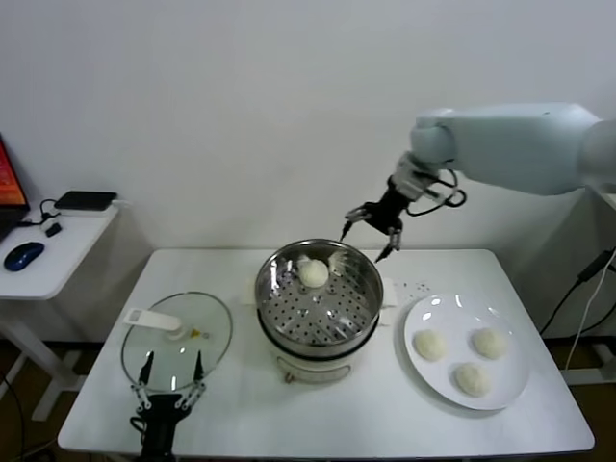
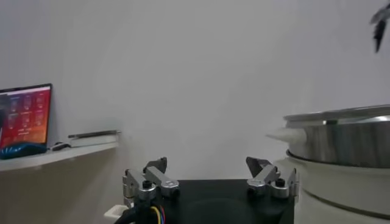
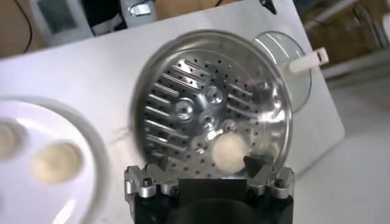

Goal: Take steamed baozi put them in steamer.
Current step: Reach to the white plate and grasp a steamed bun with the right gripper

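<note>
Right gripper (image 1: 371, 234) spread above shiny perforated steel steamer (image 1: 356, 323) holding one smooth round baozi (image 1: 313, 273).

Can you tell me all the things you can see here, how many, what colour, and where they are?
baozi in steamer: one, creamy white, at the far side of the basket
baozi on plate: three, creamy white
steamer: one, shiny steel on a cream base, table middle
plate: one, white, right of the steamer
glass lid: one, clear with a white handle, left of the steamer
mouse: one, blue, on the side desk
left gripper: black, open, at the near edge by the lid
right gripper: black, open, above the steamer's far rim
</note>
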Robot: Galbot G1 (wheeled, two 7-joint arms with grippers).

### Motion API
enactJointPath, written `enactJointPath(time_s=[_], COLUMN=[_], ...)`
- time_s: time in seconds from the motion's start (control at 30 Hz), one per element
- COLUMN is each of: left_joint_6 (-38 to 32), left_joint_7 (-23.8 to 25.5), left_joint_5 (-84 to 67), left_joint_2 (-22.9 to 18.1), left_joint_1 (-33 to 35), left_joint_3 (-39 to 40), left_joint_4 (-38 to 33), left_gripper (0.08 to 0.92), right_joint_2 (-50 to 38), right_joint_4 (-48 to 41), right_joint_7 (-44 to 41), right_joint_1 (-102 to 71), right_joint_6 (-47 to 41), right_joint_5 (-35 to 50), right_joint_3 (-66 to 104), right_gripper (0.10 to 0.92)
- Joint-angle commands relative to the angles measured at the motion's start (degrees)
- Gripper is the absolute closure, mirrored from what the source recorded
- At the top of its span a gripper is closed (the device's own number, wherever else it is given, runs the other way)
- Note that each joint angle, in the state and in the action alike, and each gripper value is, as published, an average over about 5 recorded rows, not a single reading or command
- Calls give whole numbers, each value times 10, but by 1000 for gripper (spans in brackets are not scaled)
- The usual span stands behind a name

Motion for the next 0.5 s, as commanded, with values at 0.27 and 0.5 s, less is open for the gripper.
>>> enactJointPath(time_s=[0.27, 0.5], left_joint_6=[-1, -2], left_joint_7=[1, 1], left_joint_5=[-1, 2], left_joint_2=[4, 6], left_joint_1=[-1, 2], left_joint_3=[-1, -3], left_joint_4=[11, 17], left_gripper=[177, 177], right_joint_2=[-123, -147], right_joint_4=[174, 173], right_joint_7=[5, 4], right_joint_1=[11, -72], right_joint_6=[-613, -618], right_joint_5=[85, 51], right_joint_3=[-70, -37], right_gripper=[203, 203])
